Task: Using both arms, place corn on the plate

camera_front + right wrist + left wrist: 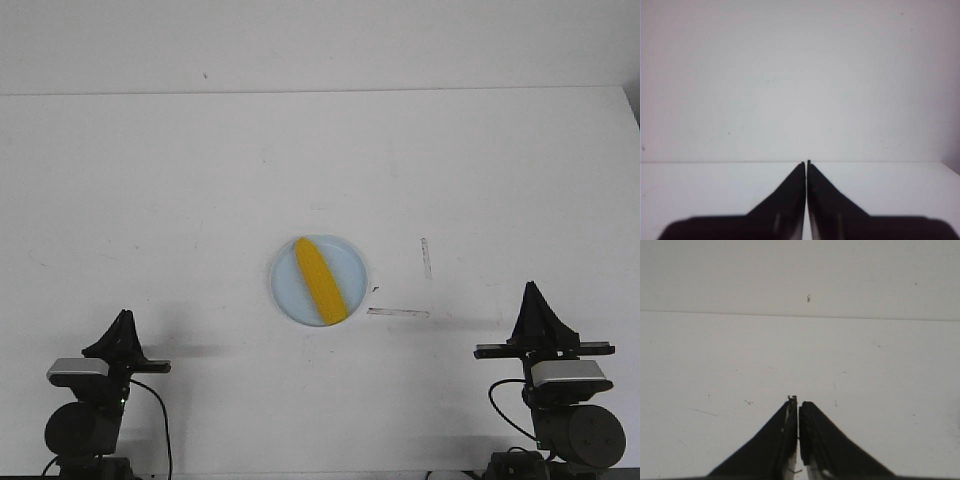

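The corn (321, 281) is lying diagonally across the plate (352, 262), its far end pointing up-left and its near end reaching toward the plate's near rim, with the whole cob resting inside the pale blue dish at the middle of the white counter (200, 200). Both arms are sitting well back at the near edge, far apart from the plate: the left tool (124, 318) at the near left and the right tool (531, 290) at the near right. In each wrist view the two black fingers are meeting with only a hairline seam between them, so both tools are closed and gripping nothing. Judging from this layout, the placing step is looking finished and the arms are parked at rest. The next move is calling for little beyond confirming the cob is sitting stably and not rolling toward the rim.
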`<state>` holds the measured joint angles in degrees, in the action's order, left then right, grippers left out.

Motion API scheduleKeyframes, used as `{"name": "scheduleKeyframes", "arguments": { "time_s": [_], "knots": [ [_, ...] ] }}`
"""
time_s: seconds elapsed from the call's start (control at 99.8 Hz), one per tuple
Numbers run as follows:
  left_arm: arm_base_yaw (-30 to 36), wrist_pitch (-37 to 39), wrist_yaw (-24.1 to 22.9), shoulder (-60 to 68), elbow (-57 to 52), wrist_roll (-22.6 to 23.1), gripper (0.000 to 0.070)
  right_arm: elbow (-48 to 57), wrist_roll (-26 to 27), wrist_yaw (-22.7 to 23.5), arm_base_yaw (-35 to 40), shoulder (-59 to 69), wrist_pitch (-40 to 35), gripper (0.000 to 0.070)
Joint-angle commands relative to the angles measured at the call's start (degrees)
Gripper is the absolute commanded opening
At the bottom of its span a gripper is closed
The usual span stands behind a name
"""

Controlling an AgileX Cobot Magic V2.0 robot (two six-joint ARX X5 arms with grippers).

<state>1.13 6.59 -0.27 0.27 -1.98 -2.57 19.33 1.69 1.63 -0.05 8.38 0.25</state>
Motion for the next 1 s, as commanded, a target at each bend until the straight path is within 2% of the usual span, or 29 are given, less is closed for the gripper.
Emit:
{"name": "scheduleKeyframes", "arguments": {
  "time_s": [0.0, 0.421, 0.642, 0.902, 0.992],
  "knots": [
    [-0.1, 0.8, -0.2, -0.1, 1.2, -0.5, 0.0001, 0.2, 0.0, -0.2, 0.0, -0.1, 0.6, 0.0003],
    [-0.1, 0.8, -0.2, -0.1, 1.2, -0.5, 0.0001, -2.1, -0.1, 0.5, 0.1, -1.3, 0.9, 0.0003],
    [-0.1, 0.8, -0.2, -0.1, 1.2, -0.5, 0.0001, -11.7, 0.0, 1.8, 0.2, -4.1, 8.3, 0.0003],
    [-0.1, 0.8, -0.2, -0.1, 1.2, -0.5, 0.0001, -18.6, 0.0, 1.9, 0.2, -8.5, 9.0, 0.0003],
    [-0.1, 0.8, -0.2, -0.1, 1.2, -0.5, 0.0001, -18.6, 0.4, 1.9, 0.2, -8.3, 5.4, 0.0003]
  ]
}}
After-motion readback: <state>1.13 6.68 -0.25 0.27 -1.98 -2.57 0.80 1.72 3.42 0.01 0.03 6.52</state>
